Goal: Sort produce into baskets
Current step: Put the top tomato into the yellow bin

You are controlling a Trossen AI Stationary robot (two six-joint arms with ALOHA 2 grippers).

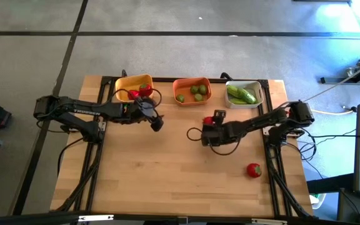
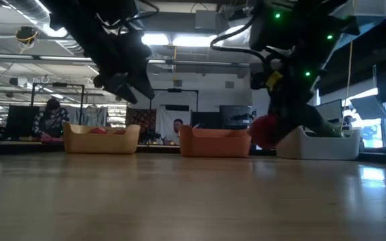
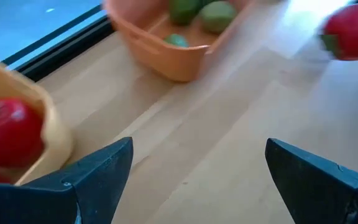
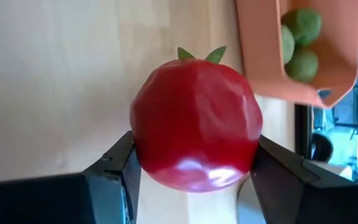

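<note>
Carrying a tomato [image 4: 194, 124] clamped in its fingers, the right hand [image 1: 212, 127] could drop it past the yellow basket [image 1: 125, 84], or clip the left hand [image 1: 155, 122], fingers apart, beside it

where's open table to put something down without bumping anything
The widest bare patch is the near half of the table, bordered on its right by the loose tomato. The far edge is crowded: the yellow basket, orange basket and white basket, with the left gripper and right gripper just in front.
</note>
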